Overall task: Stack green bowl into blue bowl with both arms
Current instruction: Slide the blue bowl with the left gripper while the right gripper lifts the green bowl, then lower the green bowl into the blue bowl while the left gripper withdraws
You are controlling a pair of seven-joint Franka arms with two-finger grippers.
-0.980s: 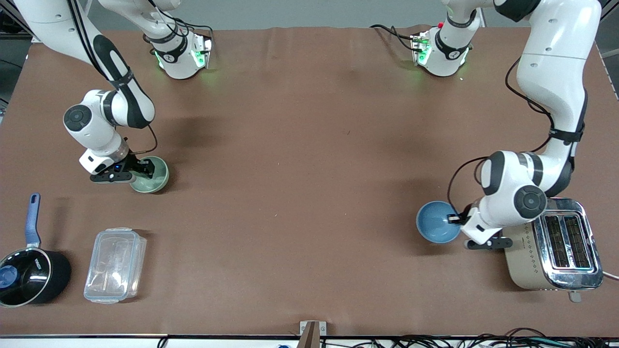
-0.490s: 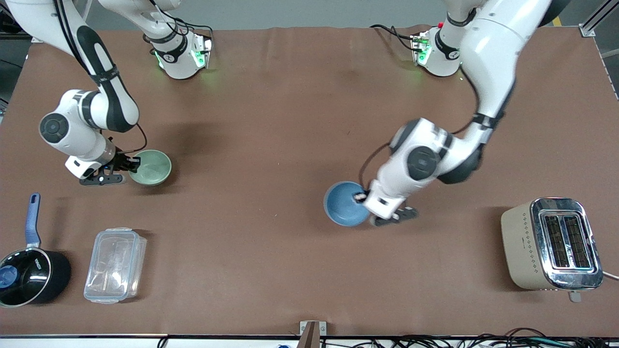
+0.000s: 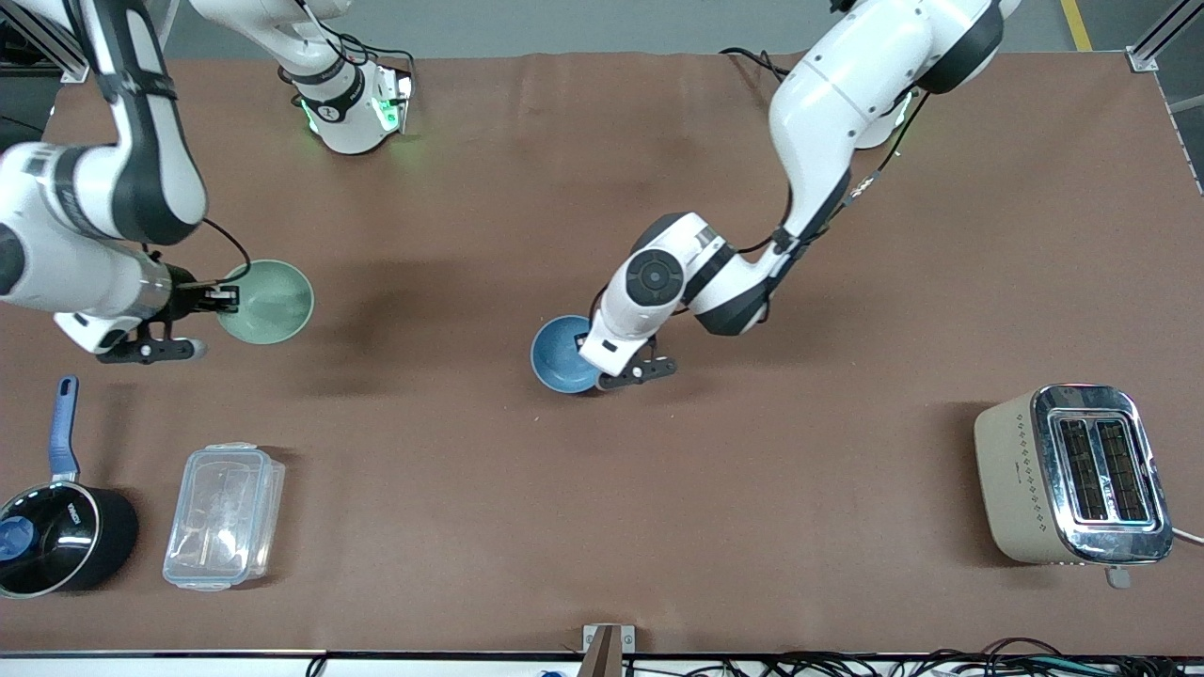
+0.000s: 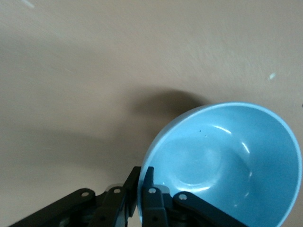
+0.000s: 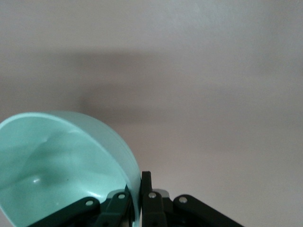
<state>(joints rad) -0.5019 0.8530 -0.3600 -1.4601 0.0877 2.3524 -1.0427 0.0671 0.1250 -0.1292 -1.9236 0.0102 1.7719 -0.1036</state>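
While the small round pale sage-green bowl (image 3: 266, 301) hangs over the brown tabletop (image 3: 602, 527) toward the right arm's edge, its rim pinched by the right gripper's (image 3: 222, 297) fingers (image 5: 152, 201), the left gripper's (image 3: 591, 346) fingers (image 4: 154, 201) pinch the small round sky-blue bowl's (image 3: 562, 354) rim over the middle.

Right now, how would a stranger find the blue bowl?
Start at the brown table, near its middle. The left gripper pinches the rim of the blue bowl there. It is sky-blue inside; the other bowl is pale green.
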